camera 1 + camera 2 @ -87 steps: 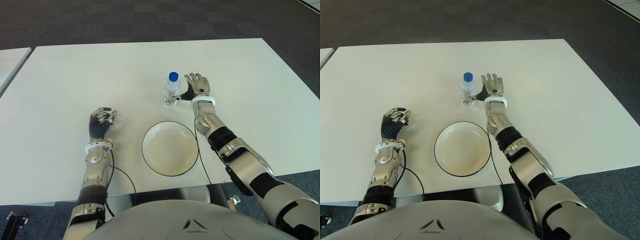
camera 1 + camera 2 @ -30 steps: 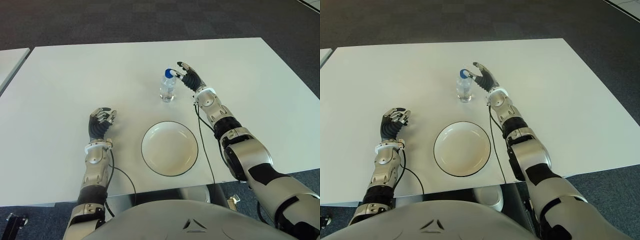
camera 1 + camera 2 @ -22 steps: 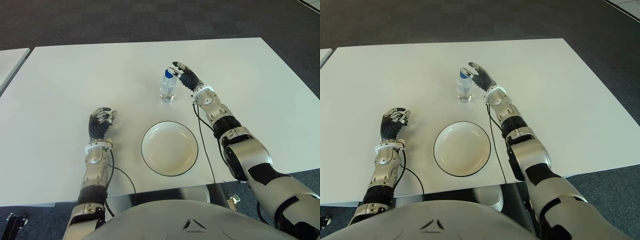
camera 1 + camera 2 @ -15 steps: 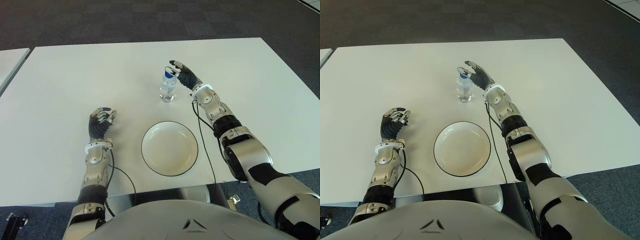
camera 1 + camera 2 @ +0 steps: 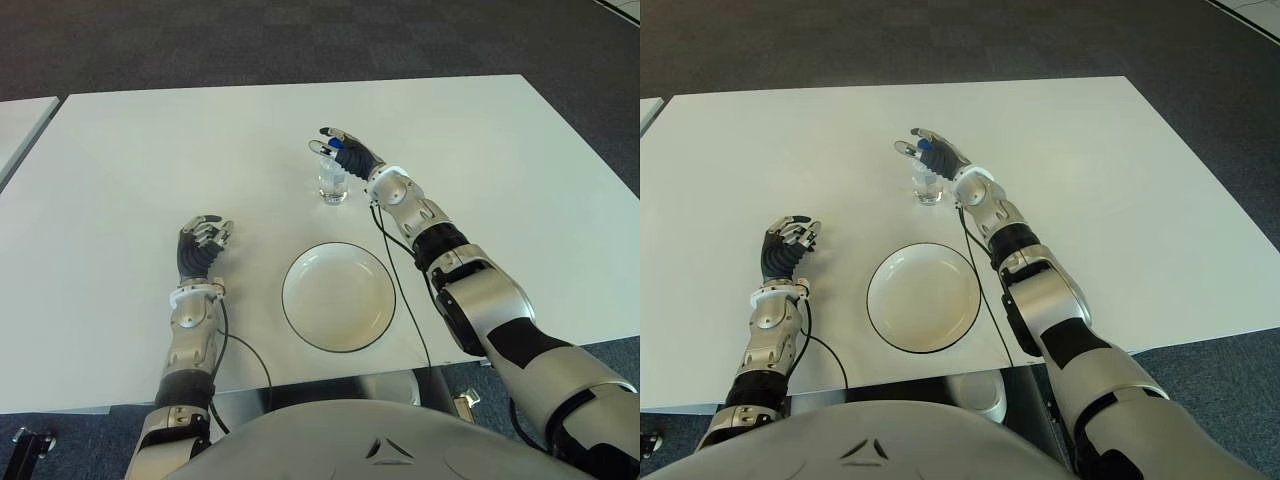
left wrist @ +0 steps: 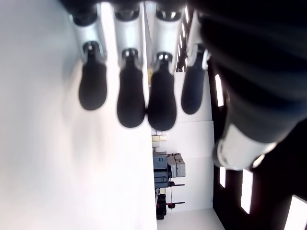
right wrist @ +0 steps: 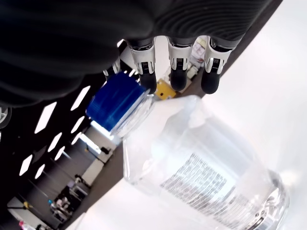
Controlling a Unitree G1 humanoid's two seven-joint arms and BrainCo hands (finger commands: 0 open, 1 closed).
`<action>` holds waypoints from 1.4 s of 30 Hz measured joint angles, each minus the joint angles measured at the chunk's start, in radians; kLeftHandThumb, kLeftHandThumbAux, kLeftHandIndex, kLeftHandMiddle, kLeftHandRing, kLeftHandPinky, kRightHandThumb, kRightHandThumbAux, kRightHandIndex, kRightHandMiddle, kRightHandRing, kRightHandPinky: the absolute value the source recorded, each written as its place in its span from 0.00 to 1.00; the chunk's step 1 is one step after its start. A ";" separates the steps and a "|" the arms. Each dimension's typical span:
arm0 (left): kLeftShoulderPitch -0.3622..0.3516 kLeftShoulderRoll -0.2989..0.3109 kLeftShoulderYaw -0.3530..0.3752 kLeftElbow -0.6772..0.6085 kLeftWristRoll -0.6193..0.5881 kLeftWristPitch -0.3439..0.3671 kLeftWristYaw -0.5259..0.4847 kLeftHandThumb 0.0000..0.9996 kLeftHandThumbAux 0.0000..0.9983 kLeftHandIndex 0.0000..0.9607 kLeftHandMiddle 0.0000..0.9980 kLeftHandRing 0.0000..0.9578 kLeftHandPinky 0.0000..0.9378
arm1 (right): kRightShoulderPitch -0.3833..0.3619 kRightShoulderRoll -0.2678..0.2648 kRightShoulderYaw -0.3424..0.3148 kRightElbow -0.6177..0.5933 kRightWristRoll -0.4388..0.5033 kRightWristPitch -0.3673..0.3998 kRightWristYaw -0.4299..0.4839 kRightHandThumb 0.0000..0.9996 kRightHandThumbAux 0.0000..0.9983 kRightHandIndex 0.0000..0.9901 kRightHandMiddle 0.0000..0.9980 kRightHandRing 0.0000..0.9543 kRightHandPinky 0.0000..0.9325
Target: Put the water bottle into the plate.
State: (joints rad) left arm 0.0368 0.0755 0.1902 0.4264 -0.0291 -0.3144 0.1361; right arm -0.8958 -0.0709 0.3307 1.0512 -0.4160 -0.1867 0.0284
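1. The right arm reaches far forward across the table, forearm stretched out and angled inward toward the robot's left.
2. The right hand point(image 5: 345, 152) is held up off the surface, palm turned sideways, its fingers point(image 7: 177, 72) extended and only slightly bent, closed on nothing.
3. The left arm lies close to the body on the robot's left side, forearm pointing straight ahead.
4. The left hand point(image 5: 203, 245) has its fingers point(image 6: 130, 98) curled down side by side toward the palm, the thumb alongside, gripping nothing.
5. The two hands are well apart.
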 measured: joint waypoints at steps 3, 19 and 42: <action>-0.001 0.000 0.000 -0.001 0.000 0.003 0.000 0.71 0.71 0.45 0.70 0.70 0.69 | -0.034 0.021 0.016 0.037 -0.017 0.011 -0.008 0.56 0.14 0.00 0.00 0.00 0.00; 0.009 0.000 0.006 0.002 -0.002 -0.034 0.000 0.71 0.71 0.45 0.71 0.72 0.71 | -0.133 0.085 0.133 0.201 -0.139 0.019 -0.091 0.60 0.18 0.00 0.00 0.00 0.00; 0.015 0.001 0.027 0.006 -0.026 -0.050 -0.014 0.71 0.71 0.46 0.71 0.72 0.70 | -0.143 0.078 0.229 0.239 -0.253 0.050 -0.261 0.61 0.21 0.00 0.00 0.00 0.00</action>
State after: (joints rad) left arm 0.0516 0.0764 0.2175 0.4323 -0.0546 -0.3646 0.1220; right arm -1.0385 0.0067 0.5595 1.2898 -0.6686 -0.1369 -0.2330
